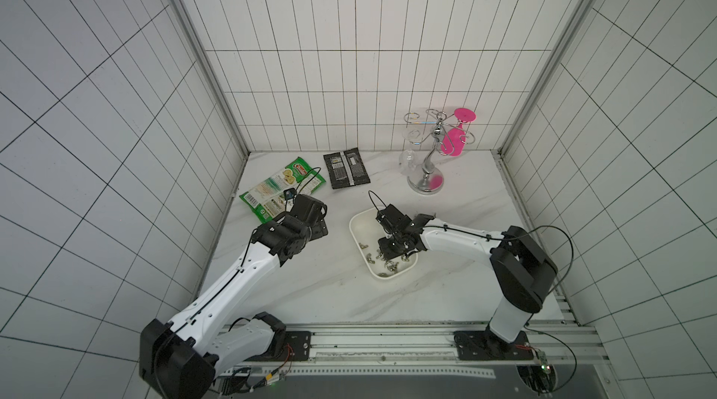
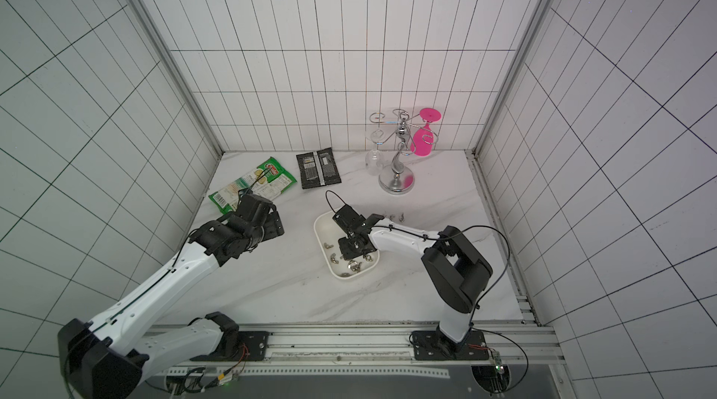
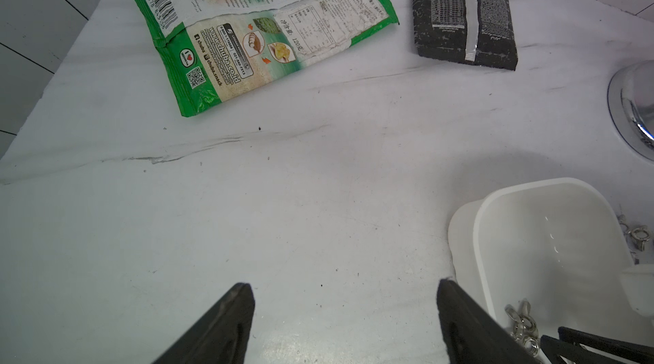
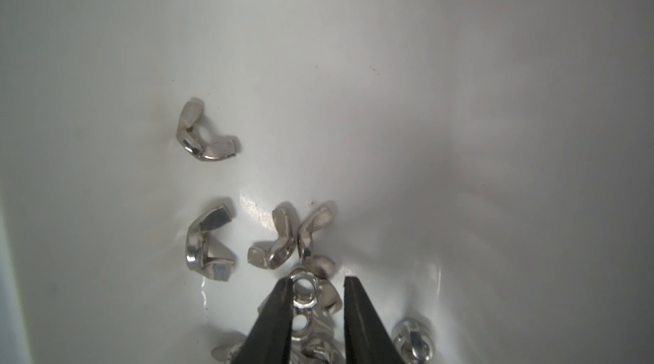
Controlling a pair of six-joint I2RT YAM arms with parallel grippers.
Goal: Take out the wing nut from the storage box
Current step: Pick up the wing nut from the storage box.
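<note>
The storage box (image 1: 355, 222) (image 2: 320, 222) is a shallow white tray in the middle of the table, with several silver wing nuts in its near half. My right gripper (image 4: 318, 282) (image 1: 388, 255) points down into the box. Its jaws stand a little apart around one wing nut (image 4: 304, 289). That nut lies against one finger, with a gap to the other finger. More nuts are piled under the jaws, and a loose wing nut (image 4: 203, 132) lies farther off. My left gripper (image 3: 344, 284) (image 1: 324, 222) hovers open and empty over bare table, left of the box (image 3: 481, 224).
A green chips packet (image 1: 281, 187) and a black packet (image 1: 346, 173) lie at the back left. A chrome glass rack (image 1: 426, 168) with a pink glass (image 1: 454, 141) and a clear glass stands back right. Two wing nuts (image 2: 397, 217) lie on the table beside the box.
</note>
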